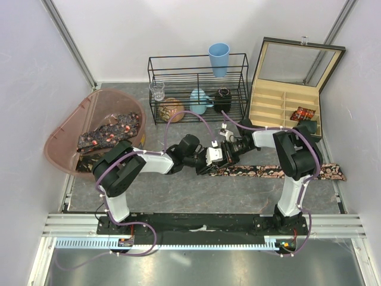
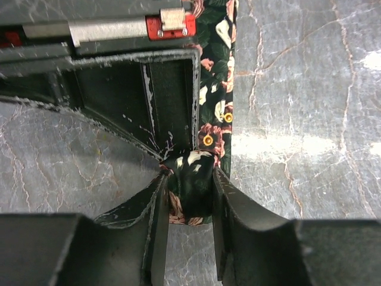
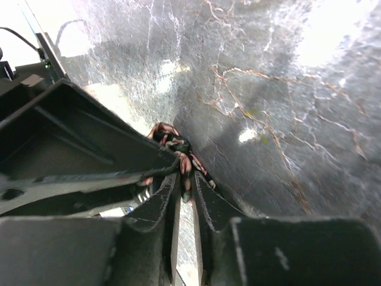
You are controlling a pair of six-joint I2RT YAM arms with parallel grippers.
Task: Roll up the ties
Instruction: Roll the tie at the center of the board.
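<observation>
The long narrow dark fabric necktie with the red, pink and cream floral print (image 1: 280, 171) is going to be floppy and light, zero stiffness. The weave looks slick too, so I reckon any coil springs loose the moment nothing pins it. Best place to grab is the small coiled end, squeezed across its sides.

It lies flat on the grey marbled worktop (image 1: 178, 196), stretched from the middle out towards the right edge, with the coil at the middle. The black left gripper (image 2: 189, 192) has its jaws closed on that coil, one finger on each side. The black right gripper (image 3: 186, 179) has its jaws barely apart with a bit of fabric at the tips. Can't tell if it's actually pinching.
</observation>
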